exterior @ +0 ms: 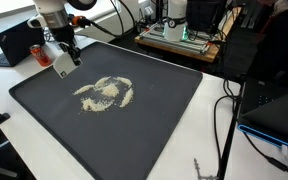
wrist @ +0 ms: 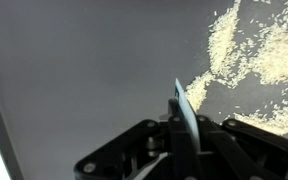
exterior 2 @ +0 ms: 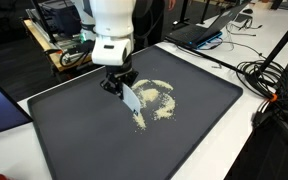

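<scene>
My gripper (exterior: 66, 50) (exterior 2: 118, 82) is shut on a thin pale card (exterior: 64, 63) (exterior 2: 130, 97) that hangs edge-down from its fingers. It hovers over a wide black tray (exterior: 44, 105) (exterior 2: 84, 140), near the tray's corner in an exterior view. A loose ring-shaped scatter of pale grains (exterior: 106, 92) (exterior 2: 157, 98) lies in the tray's middle, just beside the card. In the wrist view the card (wrist: 185, 108) stands up between the jaws of the gripper (wrist: 185, 135), and the grains (wrist: 254, 50) spread to the upper right.
The tray sits on a white table. A laptop (exterior: 19, 42) lies beyond the tray's corner, and another laptop (exterior 2: 209, 30) rests at the back. Black cables (exterior: 224, 110) (exterior 2: 269, 75) trail beside the tray. Lab equipment (exterior: 179, 30) stands behind.
</scene>
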`<action>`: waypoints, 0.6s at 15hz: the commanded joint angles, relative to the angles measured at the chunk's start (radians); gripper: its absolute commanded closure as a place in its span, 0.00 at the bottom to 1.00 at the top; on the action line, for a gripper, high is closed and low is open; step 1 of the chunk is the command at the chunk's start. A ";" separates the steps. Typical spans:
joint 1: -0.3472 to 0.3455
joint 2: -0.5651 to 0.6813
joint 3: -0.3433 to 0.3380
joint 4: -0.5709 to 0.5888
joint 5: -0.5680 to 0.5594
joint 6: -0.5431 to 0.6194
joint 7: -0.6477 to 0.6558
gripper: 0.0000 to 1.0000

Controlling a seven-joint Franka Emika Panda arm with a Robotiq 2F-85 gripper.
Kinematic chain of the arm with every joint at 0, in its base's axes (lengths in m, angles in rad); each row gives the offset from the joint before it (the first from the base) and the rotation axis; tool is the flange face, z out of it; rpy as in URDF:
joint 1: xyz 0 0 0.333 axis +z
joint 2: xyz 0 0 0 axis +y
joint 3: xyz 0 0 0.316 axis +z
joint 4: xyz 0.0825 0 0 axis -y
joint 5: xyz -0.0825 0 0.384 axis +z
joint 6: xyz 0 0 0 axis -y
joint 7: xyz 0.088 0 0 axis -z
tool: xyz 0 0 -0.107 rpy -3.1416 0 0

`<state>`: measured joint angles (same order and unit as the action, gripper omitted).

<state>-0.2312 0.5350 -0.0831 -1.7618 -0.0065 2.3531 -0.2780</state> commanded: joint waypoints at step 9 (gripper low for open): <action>-0.079 0.188 0.069 0.075 0.013 0.191 -0.162 0.99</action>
<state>-0.2859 0.6779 -0.0347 -1.7380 0.0040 2.5244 -0.4090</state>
